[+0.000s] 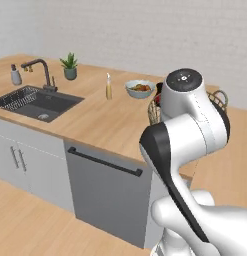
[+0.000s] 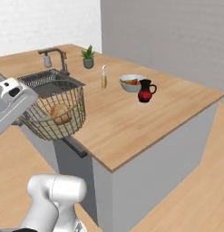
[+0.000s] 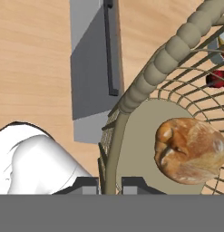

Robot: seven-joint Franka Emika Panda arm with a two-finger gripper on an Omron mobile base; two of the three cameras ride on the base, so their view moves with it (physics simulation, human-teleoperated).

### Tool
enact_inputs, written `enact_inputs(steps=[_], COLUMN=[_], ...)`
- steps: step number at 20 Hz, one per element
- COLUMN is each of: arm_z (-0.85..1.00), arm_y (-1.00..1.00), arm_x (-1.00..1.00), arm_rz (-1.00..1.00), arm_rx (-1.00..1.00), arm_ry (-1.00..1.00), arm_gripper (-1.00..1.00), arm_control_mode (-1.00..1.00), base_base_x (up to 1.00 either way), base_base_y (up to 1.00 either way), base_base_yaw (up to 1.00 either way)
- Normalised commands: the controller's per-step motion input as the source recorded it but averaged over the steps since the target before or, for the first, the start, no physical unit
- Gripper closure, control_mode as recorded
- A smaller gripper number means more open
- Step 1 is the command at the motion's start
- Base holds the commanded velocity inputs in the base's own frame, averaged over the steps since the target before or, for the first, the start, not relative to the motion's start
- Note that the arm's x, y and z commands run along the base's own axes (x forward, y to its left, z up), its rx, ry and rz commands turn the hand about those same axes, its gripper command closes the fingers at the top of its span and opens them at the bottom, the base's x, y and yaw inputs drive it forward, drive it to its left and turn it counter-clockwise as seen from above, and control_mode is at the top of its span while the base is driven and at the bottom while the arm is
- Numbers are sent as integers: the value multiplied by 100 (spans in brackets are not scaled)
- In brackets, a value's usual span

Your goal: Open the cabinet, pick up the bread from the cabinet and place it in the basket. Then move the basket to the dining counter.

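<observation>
My gripper (image 3: pixel 111 185) is shut on the rim of the brassy wire basket (image 3: pixel 177 50), one fingertip on each side of the wire. The golden-brown bread (image 3: pixel 189 150) lies on the basket's pale bottom. In the right base view the basket (image 2: pixel 54 115), with the bread (image 2: pixel 60 113) inside, hangs off the surface at the front edge of the light-wood dining counter (image 2: pixel 145 122), near the sink. In the left base view my arm hides most of the basket (image 1: pixel 218 98). The cabinet is in view there, under the sink.
On the dining counter (image 1: pixel 95 120) are a dark sink (image 1: pixel 35 102) with a black faucet (image 1: pixel 42 72), a potted plant (image 1: pixel 70 66), a slim bottle (image 1: pixel 109 87), a bowl of food (image 1: pixel 140 89) and a red jug (image 2: pixel 145 90). A grey dishwasher front (image 1: pixel 105 185) sits below the edge.
</observation>
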Motion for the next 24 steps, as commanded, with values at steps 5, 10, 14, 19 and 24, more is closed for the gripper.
enact_inputs(steps=[5, 10, 14, 19, 24], arm_z=[0, 0, 0, 0, 0], arm_y=[0, 0, 0, 0, 0], arm_x=[0, 0, 0, 0, 0], arm_rz=[0, 0, 0, 0, 0], arm_rx=[0, 0, 0, 0, 0], arm_ry=[0, 0, 0, 0, 0], arm_gripper=[100, 100, 100, 100, 100], arm_control_mode=[100, 100, 100, 100, 100], base_base_x=[-1, 5, 7, 8, 13], base_base_y=[-77, -86, -91, -88, -86], base_base_yaw=[31, 42, 42, 39, 36])
